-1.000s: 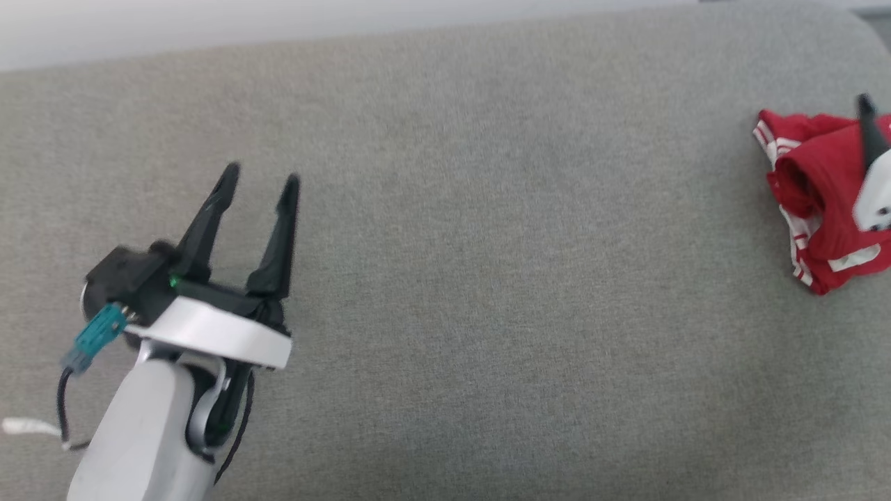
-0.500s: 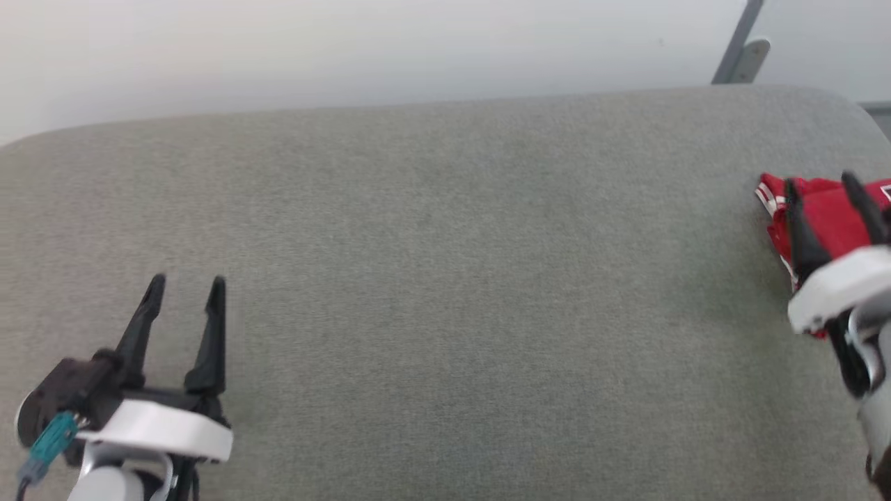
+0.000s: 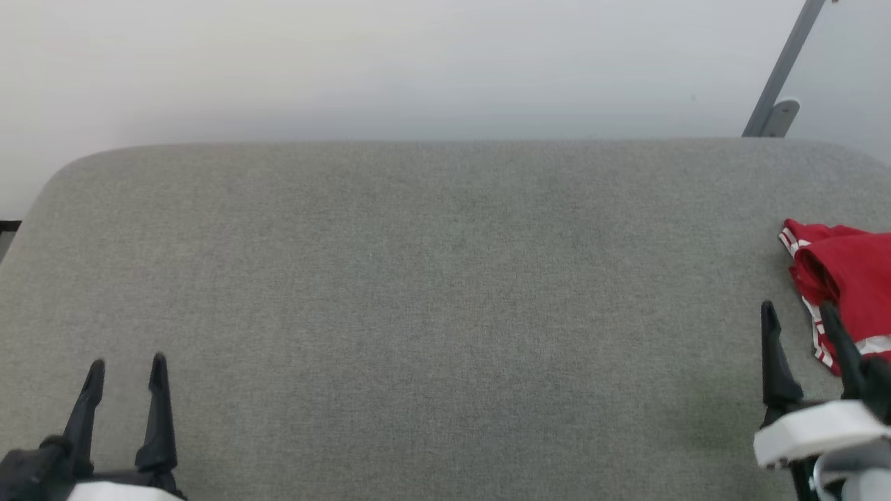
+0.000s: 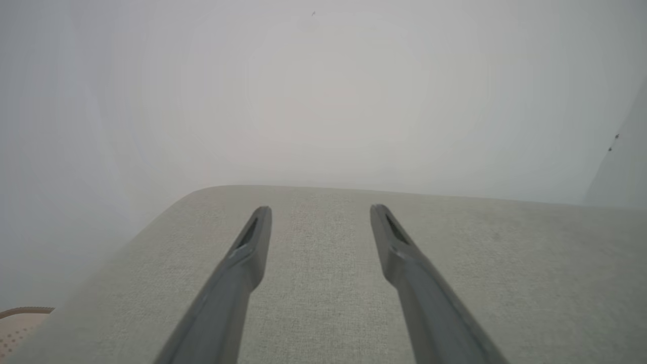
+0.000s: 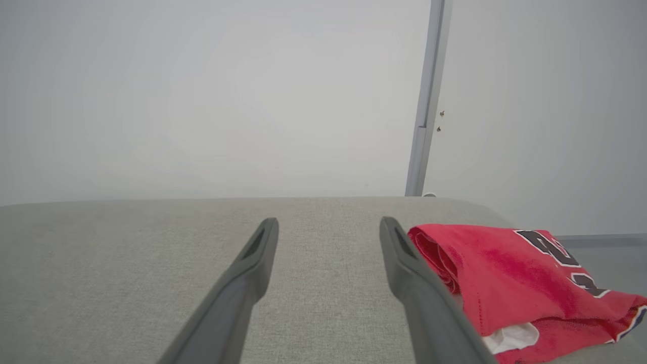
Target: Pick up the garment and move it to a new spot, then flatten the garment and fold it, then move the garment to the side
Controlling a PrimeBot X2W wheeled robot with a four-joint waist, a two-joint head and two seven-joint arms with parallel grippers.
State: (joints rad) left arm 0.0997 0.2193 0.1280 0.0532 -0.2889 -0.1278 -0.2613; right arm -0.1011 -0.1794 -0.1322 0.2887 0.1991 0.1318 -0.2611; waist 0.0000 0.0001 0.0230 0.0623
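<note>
L gripper [image 3: 125,363] and R gripper [image 3: 797,309] both low in head view, jaws apart, fingers pointing up.

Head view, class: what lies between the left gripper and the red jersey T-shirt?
Head view: bare grey fabric surface from the left gripper to the open right gripper, which stands beside the red jersey T-shirt.

Left gripper [image 3: 128,362], right gripper [image 3: 797,307]: black tapered fingers [image 3: 774,369], white collars [image 3: 814,431]
</note>
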